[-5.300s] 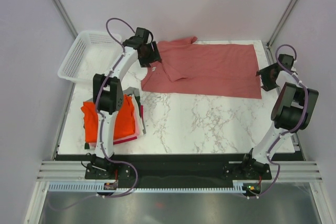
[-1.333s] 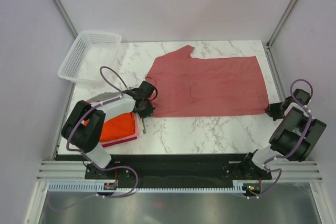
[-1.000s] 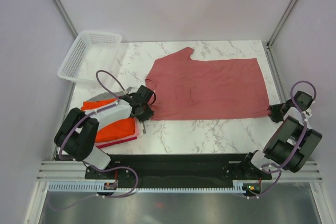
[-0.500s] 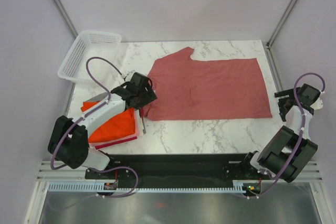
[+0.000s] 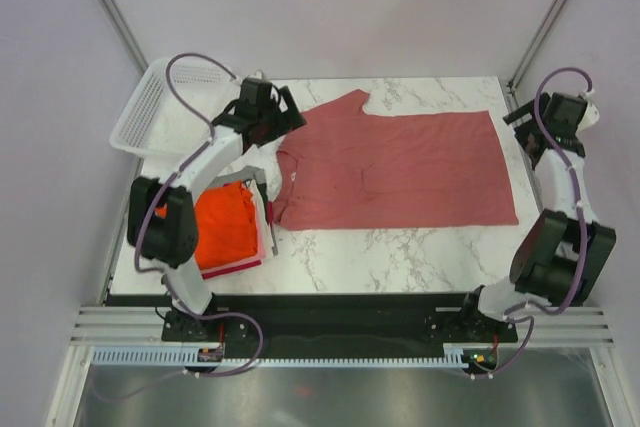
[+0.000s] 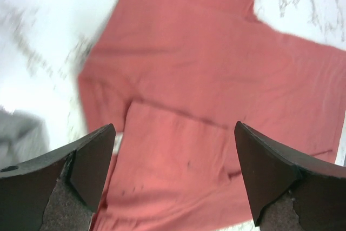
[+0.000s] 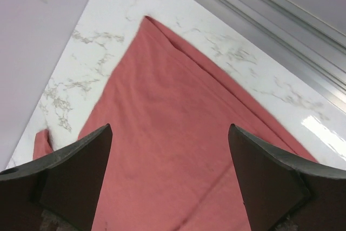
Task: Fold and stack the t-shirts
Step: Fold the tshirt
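The dusty pinkish-red t-shirt [image 5: 400, 169] lies flat across the marble table, folded lengthwise, with one sleeve [image 5: 348, 104] pointing to the far edge. My left gripper [image 5: 283, 119] hovers open above its left end, nothing between the fingers; in the left wrist view the gripper [image 6: 174, 129] looks down on the red cloth [image 6: 205, 96]. My right gripper [image 5: 527, 132] hangs open above the shirt's right end, and in the right wrist view the gripper [image 7: 170, 129] frames the shirt [image 7: 178, 133]. A stack of folded t-shirts [image 5: 225, 229], bright orange-red on top, sits at the near left.
A white mesh basket [image 5: 150, 107] stands at the far left corner. The folded stack's pink and white edges [image 5: 266, 239] lie just left of the red shirt's near corner. A metal rail [image 7: 281, 41] runs along the table's right edge.
Both grippers have opened and let go of the red shirt's near edge, then risen and swung toward the far side. The shirt stays flat.
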Available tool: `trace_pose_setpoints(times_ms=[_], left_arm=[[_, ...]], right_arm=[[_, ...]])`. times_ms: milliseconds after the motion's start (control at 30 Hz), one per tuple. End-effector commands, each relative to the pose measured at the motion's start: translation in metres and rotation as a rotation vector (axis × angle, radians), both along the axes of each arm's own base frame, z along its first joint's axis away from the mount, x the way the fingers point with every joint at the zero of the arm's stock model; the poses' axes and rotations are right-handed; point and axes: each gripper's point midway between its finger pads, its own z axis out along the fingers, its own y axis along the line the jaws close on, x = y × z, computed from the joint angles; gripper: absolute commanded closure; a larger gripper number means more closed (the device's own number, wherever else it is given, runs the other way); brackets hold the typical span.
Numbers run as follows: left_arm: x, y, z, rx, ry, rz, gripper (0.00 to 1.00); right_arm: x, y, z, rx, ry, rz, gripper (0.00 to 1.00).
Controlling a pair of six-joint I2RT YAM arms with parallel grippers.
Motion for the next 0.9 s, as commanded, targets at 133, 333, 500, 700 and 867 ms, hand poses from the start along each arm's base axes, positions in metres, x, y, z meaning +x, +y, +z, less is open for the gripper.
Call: trace_pose_setpoints(times_ms=[133,333,500,700,867], left_arm=[[0.088,-0.031,-0.018,-0.026,-0.05,-0.163,0.05],[0.117,-0.032,-0.03,-0.013,-0.074,-0.24,0.05],[0.138,-0.024,-0.028,0.023,-0.113,-0.248,0.05],[0.161,-0.016,-0.05,-0.03,-0.09,-0.236,0.05],[0.171,-0.019,-0.064,-0.029,-0.089,-0.24,0.05]], right_arm=[[0.08,0.004,-0.007,-0.096,0.041,0.089,0.02],[0.128,-0.001,-0.03,-0.144,0.096,0.103,0.04],[0.153,-0.026,-0.053,-0.2,0.142,0.048,0.05],[0.176,-0.042,-0.074,-0.216,0.148,0.054,0.04],[0.196,-0.046,-0.103,-0.204,0.162,0.107,0.1]])
